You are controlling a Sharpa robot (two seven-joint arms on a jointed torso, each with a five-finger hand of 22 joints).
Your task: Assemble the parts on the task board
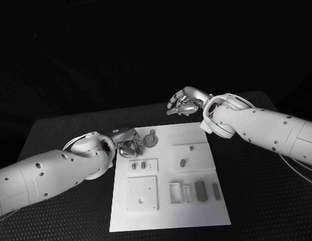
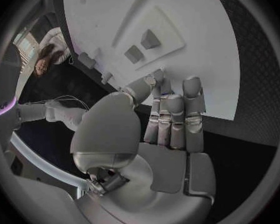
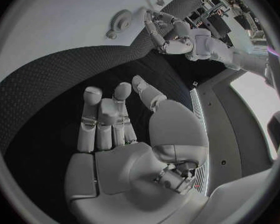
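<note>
The gear [image 1: 150, 138], a small round toothed part, lies flat near the upper left corner of the task board [image 1: 199, 211] in the head view, and it is the part closest to either hand. The left hand [image 1: 129, 145] sits at the board's left edge, just left of the gear and slightly below it in the frame. Its fingers [image 2: 171, 119] lie curled and close together over the board's edge in the left wrist view, with nothing between them. Whether they touch the board or only hover over it is hard to tell from these angles. From those fingertips the gear lies up and to the right in the head view, just beside them; being round, it has no long axis to line up with.

The right hand [image 1: 187, 103] hangs above the board's upper edge in the head view, over the black table [image 1: 62, 130], fingers loosely curled and holding nothing. Its wrist view shows its fingers [image 3: 105, 119] apart and bare, with the gear [image 3: 122, 20] well beyond them.

Further down the board lie a small upright peg [image 1: 183, 162] on a raised square, two small blocks on a plate, and a row of narrow blocks [image 1: 199, 191] near the lower right. The left hand is judged the nearer one for the gear.
</note>
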